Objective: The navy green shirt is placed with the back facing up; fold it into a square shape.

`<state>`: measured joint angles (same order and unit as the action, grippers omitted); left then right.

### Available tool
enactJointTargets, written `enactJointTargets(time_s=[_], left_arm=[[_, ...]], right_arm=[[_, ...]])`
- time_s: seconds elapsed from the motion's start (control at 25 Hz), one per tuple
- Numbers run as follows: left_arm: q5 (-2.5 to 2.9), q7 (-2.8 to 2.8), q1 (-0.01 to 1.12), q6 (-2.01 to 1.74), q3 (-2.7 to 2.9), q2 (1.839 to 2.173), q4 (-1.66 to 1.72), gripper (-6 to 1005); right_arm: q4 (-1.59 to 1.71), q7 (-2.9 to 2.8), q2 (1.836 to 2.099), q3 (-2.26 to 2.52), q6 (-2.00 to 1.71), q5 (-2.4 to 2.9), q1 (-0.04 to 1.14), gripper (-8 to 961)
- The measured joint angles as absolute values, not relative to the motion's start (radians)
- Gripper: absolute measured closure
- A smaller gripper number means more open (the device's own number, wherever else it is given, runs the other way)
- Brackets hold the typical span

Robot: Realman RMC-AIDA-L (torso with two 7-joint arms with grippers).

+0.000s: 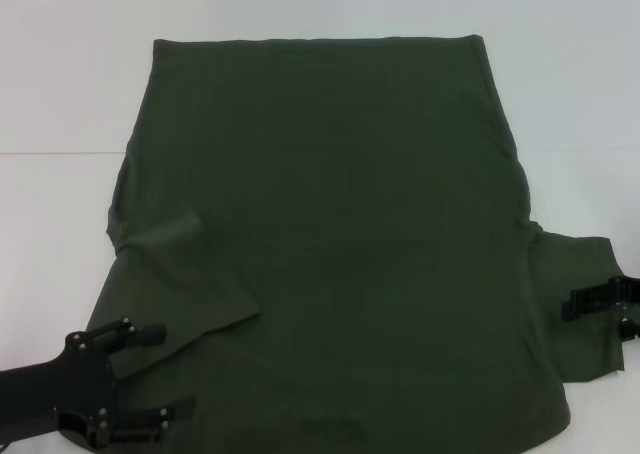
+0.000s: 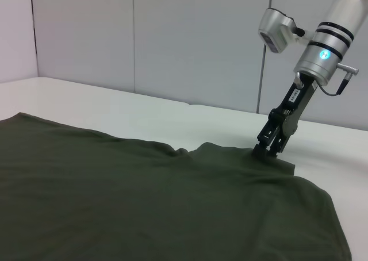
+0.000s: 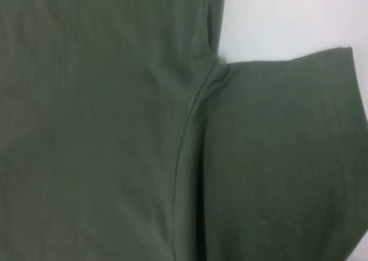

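While you look down from the head camera, the navy green shirt (image 1: 340, 244) lies flat, plain side up, on the white surface (image 1: 60, 94), its left sleeve folded inward over the body. Your left gripper (image 1: 150, 374) sits at the near left corner, fingers spread either side of the sleeve edge. Your right gripper (image 1: 590, 304) rests on the right sleeve.

From the left wrist, you see the right gripper (image 2: 270, 150) pressed down on that sleeve, fingers open.

From the right wrist, the shirt's (image 3: 115, 129) sleeve seam shows.
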<state>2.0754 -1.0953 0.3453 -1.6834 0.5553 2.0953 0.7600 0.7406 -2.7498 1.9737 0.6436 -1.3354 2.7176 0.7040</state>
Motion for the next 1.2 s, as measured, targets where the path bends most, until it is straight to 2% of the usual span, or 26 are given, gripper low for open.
enactJointTargets(time_s=[0.28, 0.72, 1.2], left_arm=[[2.075, -1.095, 0.348, -1.679, 0.555, 2.095, 0.759, 63], [2.075, -1.095, 0.355, -1.666, 0.555, 2.095, 0.759, 63], [2.075, -1.098, 0.365, -1.648, 0.555, 2.094, 0.746, 63]], right_arm=[[0.751, -2.743, 1.980, 0.668, -1.333, 2.719, 0.706, 109], [0.752, -2.749, 1.974, 0.687, -1.333, 2.720, 0.712, 552], [0.749, -2.750, 1.969, 0.687, -1.335, 2.720, 0.718, 922]])
